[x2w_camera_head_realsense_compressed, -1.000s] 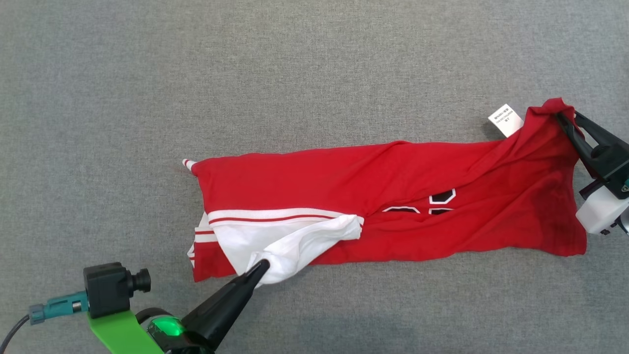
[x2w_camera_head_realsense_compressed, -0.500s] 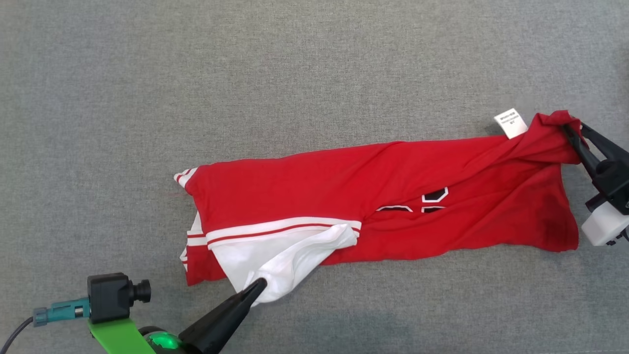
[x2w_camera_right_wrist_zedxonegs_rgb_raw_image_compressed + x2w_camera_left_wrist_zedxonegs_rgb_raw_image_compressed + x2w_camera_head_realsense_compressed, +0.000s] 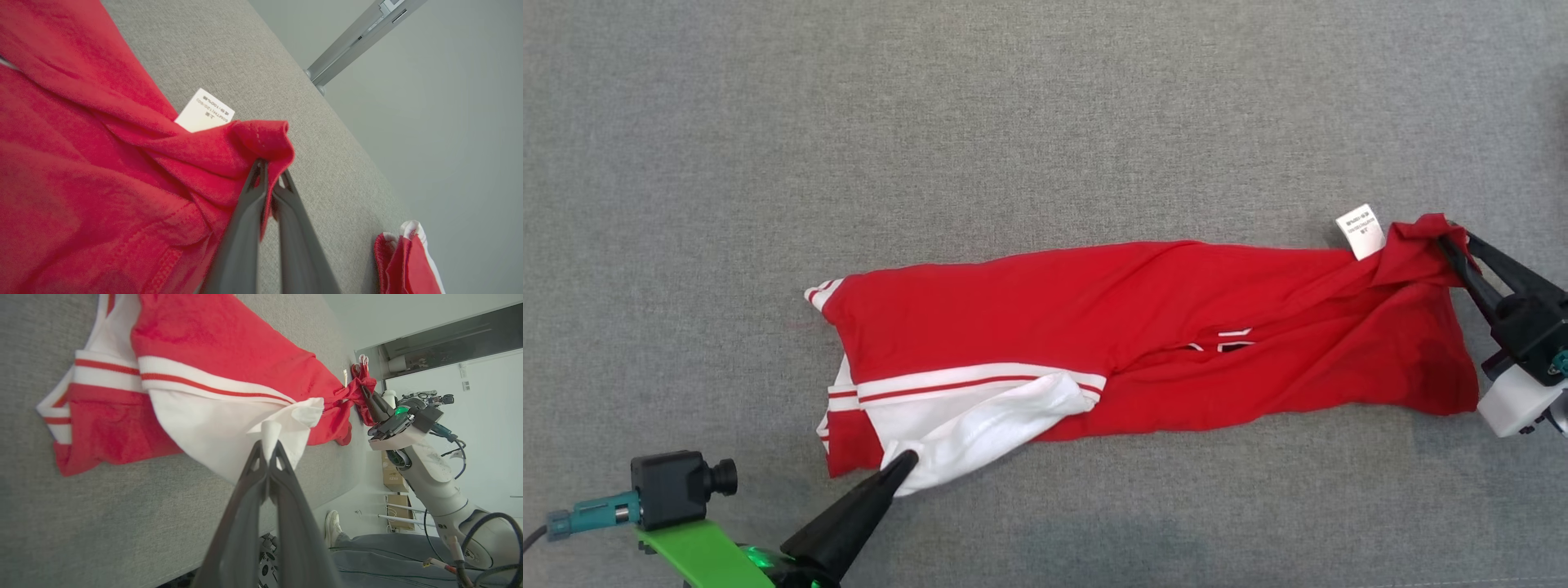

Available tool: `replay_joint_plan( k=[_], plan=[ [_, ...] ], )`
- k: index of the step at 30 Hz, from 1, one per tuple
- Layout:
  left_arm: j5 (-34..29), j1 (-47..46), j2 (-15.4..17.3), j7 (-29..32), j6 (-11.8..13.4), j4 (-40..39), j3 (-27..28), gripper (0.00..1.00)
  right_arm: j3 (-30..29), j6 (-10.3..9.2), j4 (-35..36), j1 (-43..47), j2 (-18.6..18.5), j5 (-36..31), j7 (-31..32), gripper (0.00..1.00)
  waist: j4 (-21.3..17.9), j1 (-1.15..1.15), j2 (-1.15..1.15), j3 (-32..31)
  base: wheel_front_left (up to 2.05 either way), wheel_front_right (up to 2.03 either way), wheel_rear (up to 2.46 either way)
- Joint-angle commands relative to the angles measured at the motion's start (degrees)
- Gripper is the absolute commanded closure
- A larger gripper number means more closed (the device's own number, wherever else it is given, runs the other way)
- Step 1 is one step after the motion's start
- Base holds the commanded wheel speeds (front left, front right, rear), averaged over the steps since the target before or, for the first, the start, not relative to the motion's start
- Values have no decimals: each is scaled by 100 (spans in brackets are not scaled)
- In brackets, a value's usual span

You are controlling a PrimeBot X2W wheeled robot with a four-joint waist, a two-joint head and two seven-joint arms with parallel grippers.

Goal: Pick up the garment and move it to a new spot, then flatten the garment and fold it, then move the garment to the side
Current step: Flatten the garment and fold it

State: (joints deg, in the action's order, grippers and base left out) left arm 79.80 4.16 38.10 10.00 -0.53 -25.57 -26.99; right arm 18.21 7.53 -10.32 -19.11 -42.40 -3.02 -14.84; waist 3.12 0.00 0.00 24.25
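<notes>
At the near left, the left gripper (image 3: 905, 464) is pinching the white near corner of the red garment (image 3: 1143, 327), fingers closed tight on the cloth. The garment is lying stretched left to right across the middle of the grey padded surface (image 3: 1045, 122), with bare room spreading on the far side. At the right edge, the right gripper (image 3: 1450, 239) is clamping its far right corner, fingers narrow, beside a white label (image 3: 1361, 231).
</notes>
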Motion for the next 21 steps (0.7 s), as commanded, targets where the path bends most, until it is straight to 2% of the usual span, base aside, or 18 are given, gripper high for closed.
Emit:
replay_joint_plan(
  k=[1,10,14,16,17,21],
  plan=[
    [-32,-43,1,-50,-3,44,57,100,15,-9,40,90,-8,68,-38,100,-12,0,0,-8,0,0,0],
    [-390,-912,-118,15,-7,401,118,100,136,-9,103,68,44,97,-36,100,-73,0,0,19,0,0,0],
    [-500,-1260,-193,143,130,731,64,100,226,-8,177,17,73,94,-37,100,-146,0,0,28,0,0,0],
    [-603,-1370,-207,178,272,942,32,52,263,-9,239,4,75,82,-37,100,-191,0,0,37,0,0,0],
    [-673,-1411,-201,184,332,1038,15,1,290,-8,276,10,62,62,-36,100,-217,0,0,44,0,0,0],
    [-712,-1454,-215,231,483,1247,-20,0,427,-9,368,108,-26,-19,-34,100,-271,0,0,68,0,0,0]
  ],
)
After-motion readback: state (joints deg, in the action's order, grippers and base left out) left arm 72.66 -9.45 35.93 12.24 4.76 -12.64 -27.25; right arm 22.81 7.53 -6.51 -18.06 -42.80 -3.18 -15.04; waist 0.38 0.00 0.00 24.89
